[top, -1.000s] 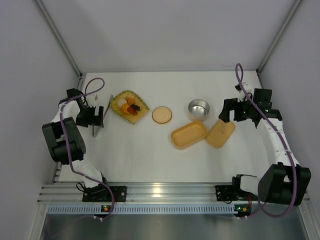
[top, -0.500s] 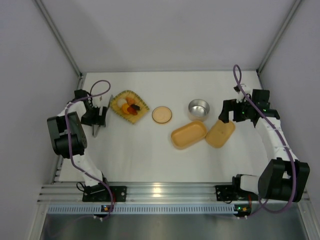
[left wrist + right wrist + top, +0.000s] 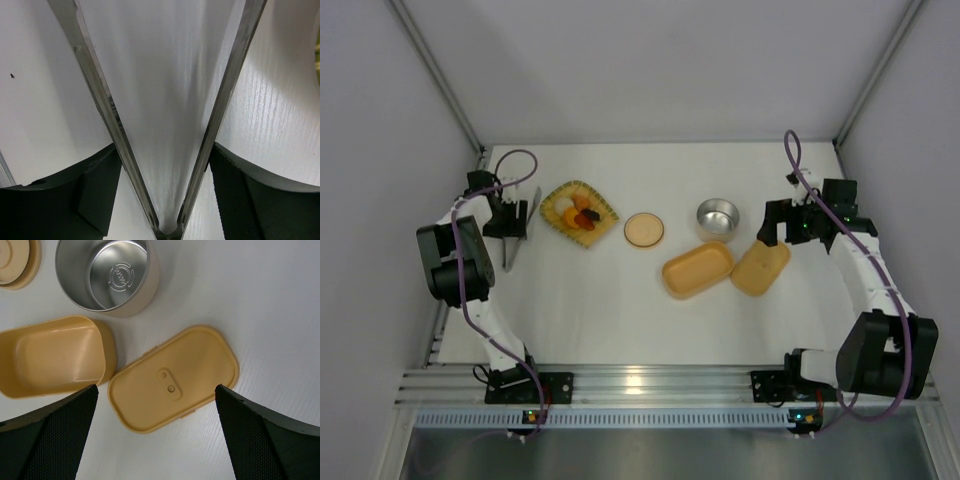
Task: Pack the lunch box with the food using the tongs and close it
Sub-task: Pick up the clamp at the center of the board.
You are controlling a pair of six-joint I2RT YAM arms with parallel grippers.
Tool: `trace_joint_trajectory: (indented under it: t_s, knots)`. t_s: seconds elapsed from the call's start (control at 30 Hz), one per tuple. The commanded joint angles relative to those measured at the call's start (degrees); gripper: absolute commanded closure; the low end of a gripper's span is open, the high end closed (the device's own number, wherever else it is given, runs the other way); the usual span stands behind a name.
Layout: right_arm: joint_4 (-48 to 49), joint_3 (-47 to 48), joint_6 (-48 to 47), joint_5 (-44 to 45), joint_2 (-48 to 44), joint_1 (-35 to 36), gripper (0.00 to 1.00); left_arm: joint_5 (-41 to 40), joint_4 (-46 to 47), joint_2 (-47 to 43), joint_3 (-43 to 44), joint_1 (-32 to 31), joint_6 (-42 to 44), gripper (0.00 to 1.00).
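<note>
Swung farther back since a second ago, my left gripper (image 3: 510,222) is well apart from the open lunch box (image 3: 698,269), where my right gripper (image 3: 156,390) spreads wide over the lid (image 3: 761,267), and it straddles the tongs (image 3: 102,100), gripping or not I cannot tell; an off-centre squeeze could flick them away.

Oblong tan-orange plastic lunch box (image 3: 55,357) and matching flat lid (image 3: 172,380), both plain. Slim silver metal tongs (image 3: 101,100). Woven yellow tray (image 3: 606,211) bearing orange, yellow and dark red-brown food pieces (image 3: 582,215). Round steel bowl (image 3: 117,275), ring-stamped base. White table (image 3: 620,310).
</note>
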Motion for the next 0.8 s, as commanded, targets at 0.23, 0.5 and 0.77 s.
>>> trace_joint_trajectory:
  t_s: [0.23,0.5,0.77]
  knots:
    - [3.8,0.0,-0.1,-0.8,0.5,0.2,0.01,2.7,3.4,3.5,-0.8,-0.1,-2.5,0.51]
    - [3.5,-0.5,0.0,-1.5,-0.7,0.2,0.00,5.0,1.4,-3.8,-0.2,0.3,-3.8,0.78]
    - [3.2,-0.7,0.0,-2.4,-2.2,0.2,0.00,8.8,-6.8,-12.9,4.2,0.4,-3.7,0.85]
